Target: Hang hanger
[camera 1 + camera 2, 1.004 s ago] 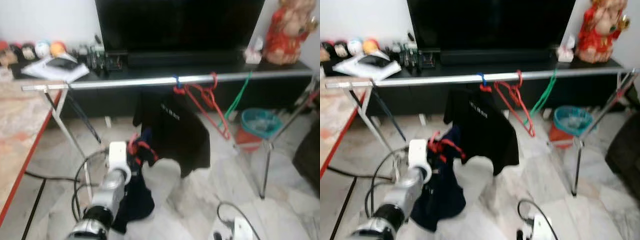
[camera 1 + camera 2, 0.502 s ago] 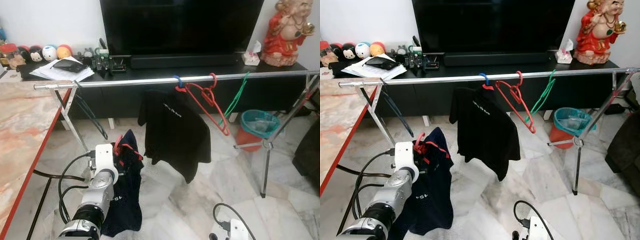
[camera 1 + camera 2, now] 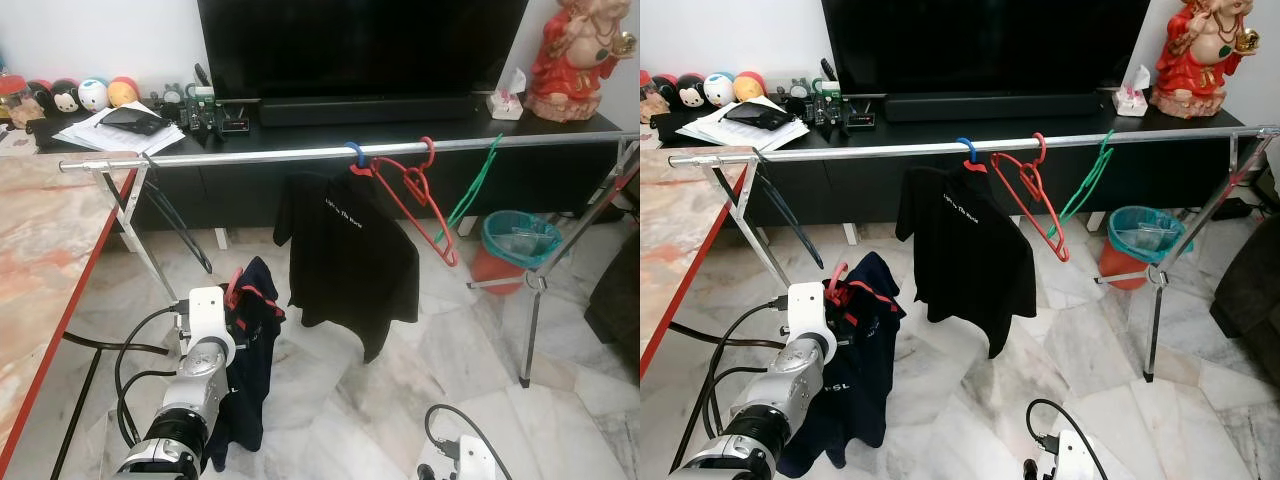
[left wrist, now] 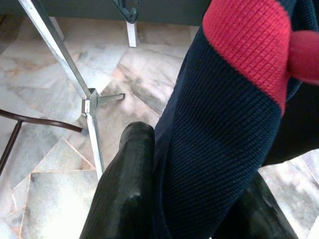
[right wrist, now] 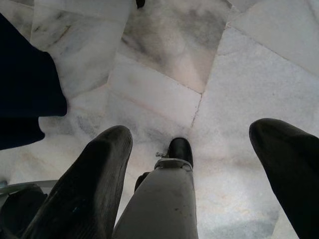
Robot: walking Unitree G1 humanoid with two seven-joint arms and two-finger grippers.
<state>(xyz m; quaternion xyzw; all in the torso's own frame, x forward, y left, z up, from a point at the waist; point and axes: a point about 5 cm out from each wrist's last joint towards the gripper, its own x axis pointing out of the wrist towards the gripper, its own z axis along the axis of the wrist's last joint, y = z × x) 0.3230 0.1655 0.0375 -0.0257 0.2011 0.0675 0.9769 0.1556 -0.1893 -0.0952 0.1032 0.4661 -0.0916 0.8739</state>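
Observation:
My left gripper [image 3: 232,308] is shut on a red hanger [image 3: 234,289] that carries a navy shirt [image 3: 243,385], held low in front of the rack, well below the silver rail [image 3: 230,157]. In the left wrist view the navy cloth with its red band [image 4: 244,45] is pinched between my black fingers [image 4: 124,189]. On the rail hang a black T-shirt [image 3: 345,260] on a blue hanger [image 3: 355,153], an empty red hanger [image 3: 420,205] and a green hanger [image 3: 478,185]. My right gripper [image 5: 194,144] hangs idle and open over the floor.
A marble table with a red edge [image 3: 60,300] is at the left. Behind the rack stands a black TV bench [image 3: 400,115] with a TV, papers and figures. A teal bin [image 3: 520,240] sits under the rail's right end. Cables [image 3: 130,350] loop from my arms above the marble floor.
The blurred view has steadied and shifted as the camera moved. The navy shirt in my left gripper now hangs further from the black T-shirt and straighter.

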